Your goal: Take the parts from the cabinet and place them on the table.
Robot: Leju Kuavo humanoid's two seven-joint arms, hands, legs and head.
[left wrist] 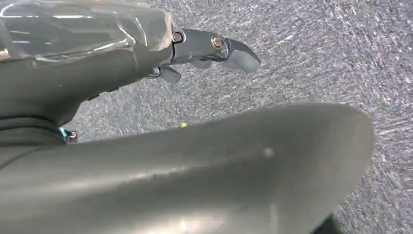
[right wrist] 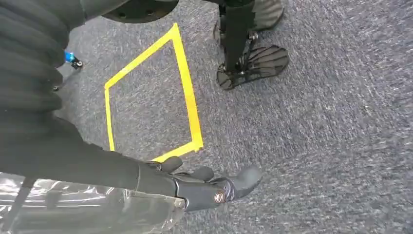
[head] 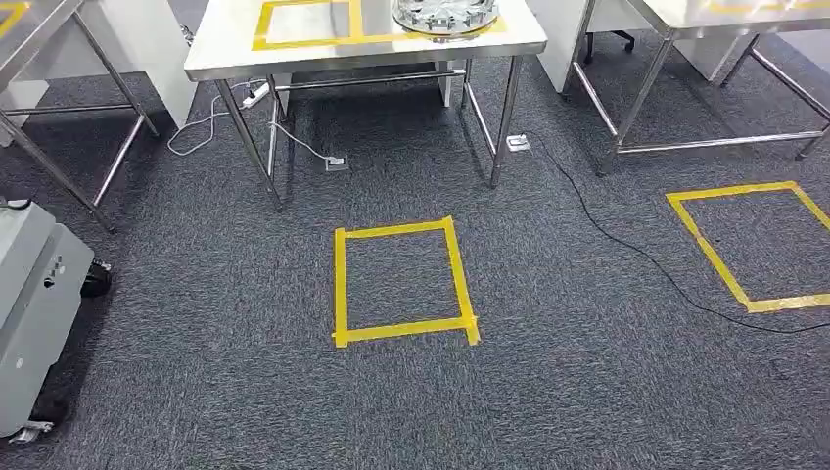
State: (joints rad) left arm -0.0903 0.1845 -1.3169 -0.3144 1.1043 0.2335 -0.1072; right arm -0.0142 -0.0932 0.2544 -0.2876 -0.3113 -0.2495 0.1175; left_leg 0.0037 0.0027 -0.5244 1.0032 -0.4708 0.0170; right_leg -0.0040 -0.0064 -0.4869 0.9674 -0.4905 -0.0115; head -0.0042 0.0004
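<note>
A round silver metal part (head: 445, 15) lies on the steel table (head: 225, 57) at the far side, partly cut off by the picture's top edge. Beside it on the tabletop is a yellow tape square (head: 305, 24). My left hand (left wrist: 204, 51) hangs over the grey carpet, fingers apart and holding nothing. My right hand (right wrist: 214, 187) also hangs low over the carpet, fingers stretched out and empty, close to a corner of a yellow tape square (right wrist: 187, 97) on the floor.
A yellow tape square (head: 403, 282) marks the carpet in front of the table, and another (head: 754, 245) lies to the right. A grey wheeled cabinet (head: 34, 313) stands at the left edge. More steel tables (head: 685, 78) flank the middle one. Cables (head: 626, 240) run across the floor.
</note>
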